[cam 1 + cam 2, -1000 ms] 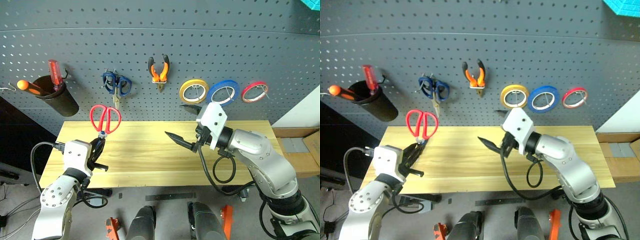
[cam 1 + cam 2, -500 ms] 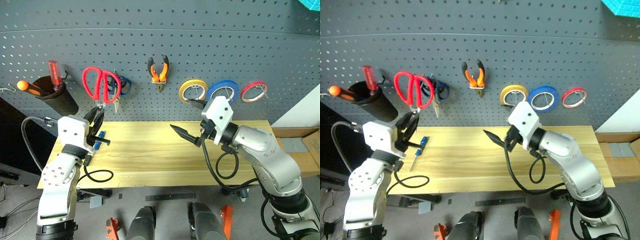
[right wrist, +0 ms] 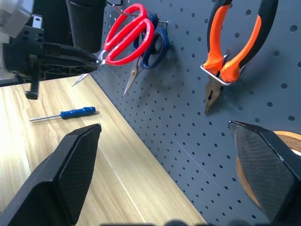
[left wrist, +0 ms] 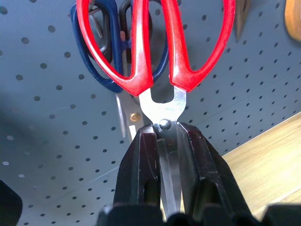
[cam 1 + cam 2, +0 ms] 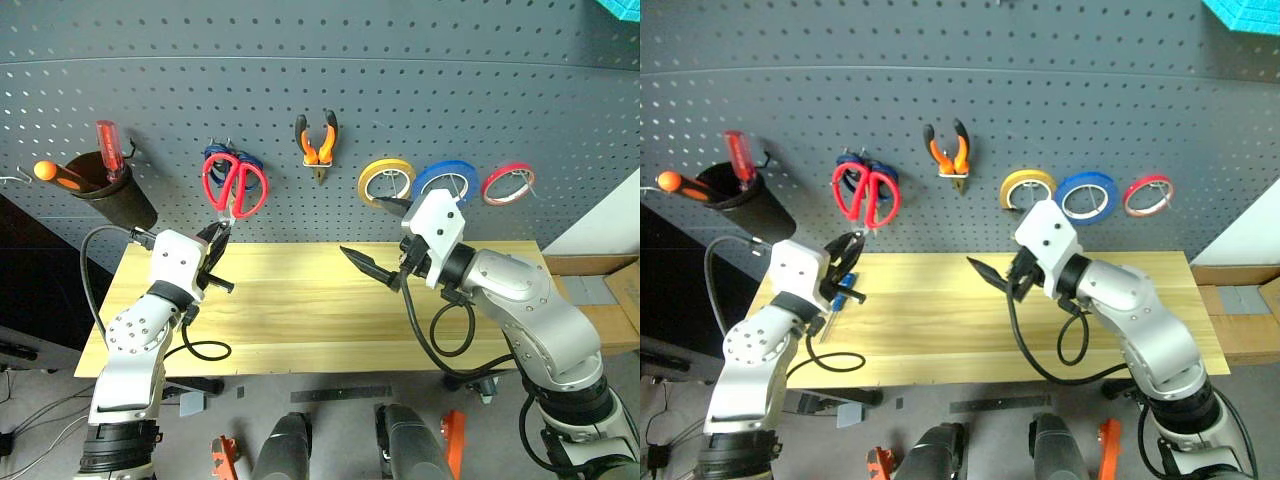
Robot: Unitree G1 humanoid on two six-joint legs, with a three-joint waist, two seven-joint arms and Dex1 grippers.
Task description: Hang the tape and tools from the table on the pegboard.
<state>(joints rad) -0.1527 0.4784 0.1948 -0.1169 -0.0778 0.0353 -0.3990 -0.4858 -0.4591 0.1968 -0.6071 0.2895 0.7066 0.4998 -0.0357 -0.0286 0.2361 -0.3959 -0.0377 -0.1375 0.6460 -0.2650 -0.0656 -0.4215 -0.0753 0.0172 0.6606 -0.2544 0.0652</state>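
Clamped on the blades of the red scissors [image 5: 236, 186], the left gripper [image 5: 216, 243] holds them handles-up against the pegboard [image 5: 420, 90], right over the blue scissors [image 4: 94, 56] hanging there. Its partner, the right gripper [image 5: 385, 240], hangs above the table [image 5: 300, 320] with fingers spread wide and nothing between them. On the board sit the orange pliers [image 5: 317, 143] and the blue tape [image 5: 447, 186] (between a yellow ring [image 5: 388, 181] and a red one [image 5: 508, 184]). A blue screwdriver [image 3: 62, 115] lies on the tabletop.

blue-handled scissors [image 4: 101, 56] mostly hidden behind red-handled scissors [image 4: 155, 52], yellow tape ring [image 3: 277, 174] cut off by edge
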